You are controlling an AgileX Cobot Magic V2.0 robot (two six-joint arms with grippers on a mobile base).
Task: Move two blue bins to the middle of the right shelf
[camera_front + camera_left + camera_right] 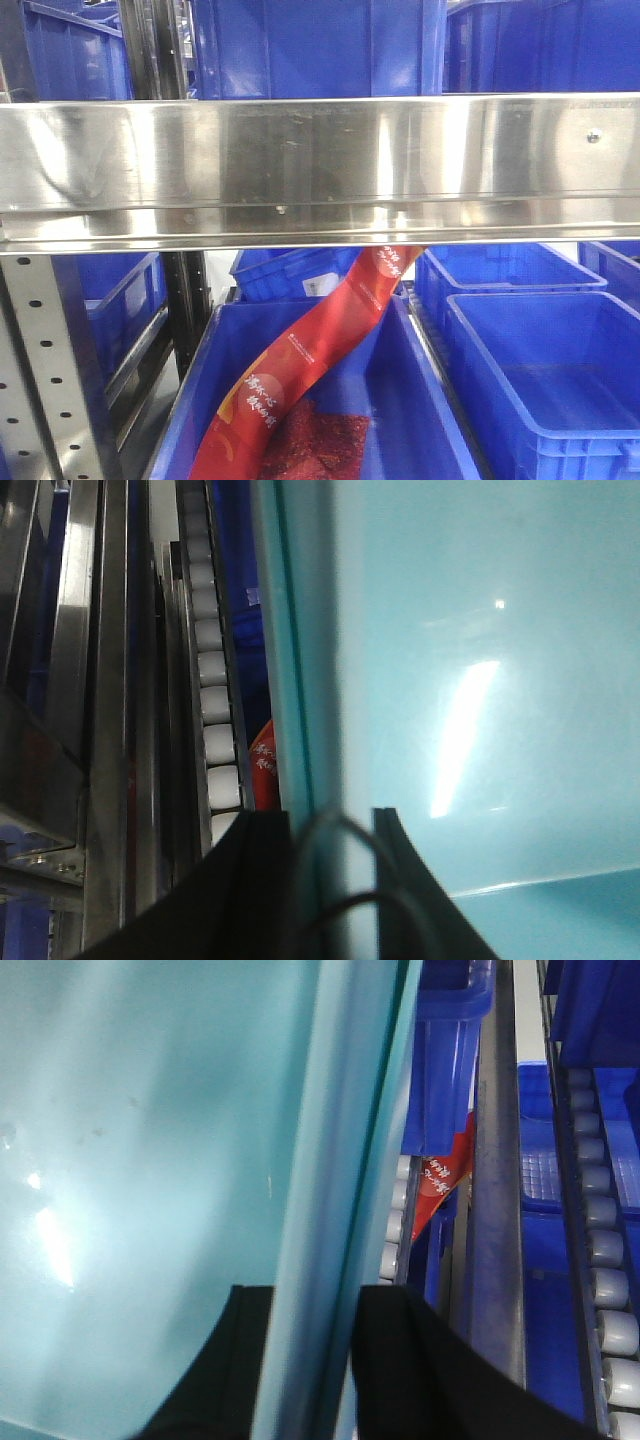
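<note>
A pale light-blue bin fills both wrist views, and it does not show in the front view. In the left wrist view its smooth floor (480, 630) spreads to the right. My left gripper (333, 825) is shut on its thin left wall, one black finger (265, 880) outside and one inside. In the right wrist view the same pale plastic (150, 1110) lies to the left. My right gripper (315, 1300) is shut on the right wall, its fingers (400, 1360) astride the rim. Whether one bin or a nested pair is held cannot be told.
A wide stainless shelf beam (320, 170) crosses the front view. Dark royal-blue bins stand above it (310, 40) and below it (540, 370). A red packet (310, 350) leans in the lower middle bin. Roller tracks (215, 710) (605, 1250) run beside the held bin.
</note>
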